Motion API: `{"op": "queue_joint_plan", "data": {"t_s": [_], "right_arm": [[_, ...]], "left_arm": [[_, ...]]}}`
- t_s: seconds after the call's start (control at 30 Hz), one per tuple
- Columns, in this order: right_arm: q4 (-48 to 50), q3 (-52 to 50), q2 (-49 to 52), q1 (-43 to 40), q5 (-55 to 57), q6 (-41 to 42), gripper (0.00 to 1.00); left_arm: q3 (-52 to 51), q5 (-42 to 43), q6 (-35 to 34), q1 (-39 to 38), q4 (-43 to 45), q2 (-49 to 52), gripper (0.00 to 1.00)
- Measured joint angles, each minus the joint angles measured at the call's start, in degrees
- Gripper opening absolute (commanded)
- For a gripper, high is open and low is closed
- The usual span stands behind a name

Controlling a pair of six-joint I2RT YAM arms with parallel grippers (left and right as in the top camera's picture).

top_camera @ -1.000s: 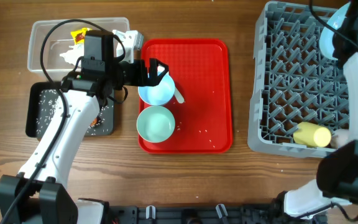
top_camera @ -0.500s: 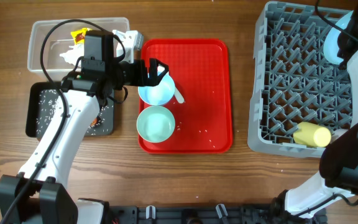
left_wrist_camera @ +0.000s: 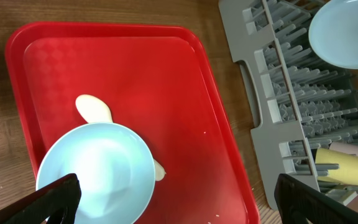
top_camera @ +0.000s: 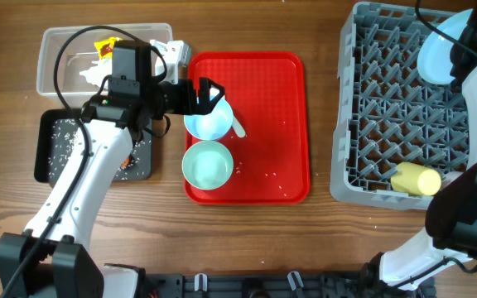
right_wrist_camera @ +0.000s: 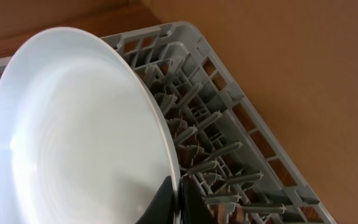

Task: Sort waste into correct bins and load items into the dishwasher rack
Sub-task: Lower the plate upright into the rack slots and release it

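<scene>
The table (top_camera: 321, 240) is brown wood with a streaky grain, and a dark rail runs along the lower edge of the overhead view.

My right pincer (right_wrist_camera: 178, 200) is clamped on the rim of the pale plate (right_wrist_camera: 79, 137). It holds the plate on edge and tilted over the upper right corner of the grey rack (top_camera: 387, 108). I cannot tell whether the plate touches the pegs. In the right wrist view, only a plain tan surface shows past the rack's corner, too blurred to name.

My left pincer (left_wrist_camera: 178, 186) hangs spread wide over the left side of the red tray (top_camera: 276, 99), gripping nothing. The blue bowl (top_camera: 208, 122) stands below it on the tray. A cream piece (left_wrist_camera: 92, 109) pokes out from under that bowl. The mint bowl (top_camera: 207, 165) sits just below the blue one in the overhead view. A few white specks lie on the lower part of the tray.

At the lower right of the rack the yellow cup (top_camera: 416, 179) lies on its side, with the pink cup (left_wrist_camera: 353, 149) just beside it.

At the upper left, the clear tub (top_camera: 52, 58) holds a yellow wrapper (top_camera: 104, 47) and white tissue (top_camera: 89, 76). Below it the black tub (top_camera: 44, 157) is strewn with rice grains (top_camera: 65, 141).
</scene>
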Motion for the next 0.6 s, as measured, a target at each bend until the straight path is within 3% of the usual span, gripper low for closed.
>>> {"op": "queue_joint_plan", "data": {"t_s": [0.43, 0.6], "right_arm": [[2.7, 0.0, 0.0, -2.4, -0.6, -1.1, 0.05], [5.2, 0.0, 0.1, -3.4, -3.6, -4.1, 0.09]], "left_arm": [[0.0, 0.0, 0.0, 0.0, 0.0, 0.0, 1.00], [0.0, 0.0, 0.0, 0.0, 0.0, 0.0, 1.00]]}}
